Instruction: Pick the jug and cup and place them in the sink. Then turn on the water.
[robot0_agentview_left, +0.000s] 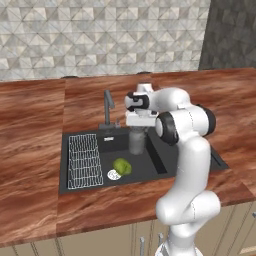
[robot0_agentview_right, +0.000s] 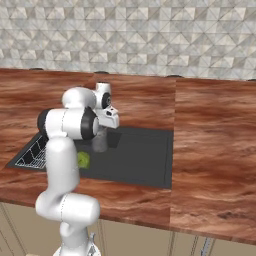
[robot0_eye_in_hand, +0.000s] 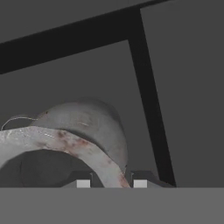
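Observation:
My gripper points down over the dark sink and is shut on the rim of the grey jug. The jug is upright within the basin near its back wall. Whether its bottom touches the floor I cannot tell. A yellow-green rounded thing lies on the sink floor to the jug's front left. I cannot tell whether it is the cup or a fruit. No water runs from the faucet.
A white wire rack covers the left part of the basin. A round white drain sits beside the green thing. Brown wooden counter surrounds the sink, with a tiled wall behind.

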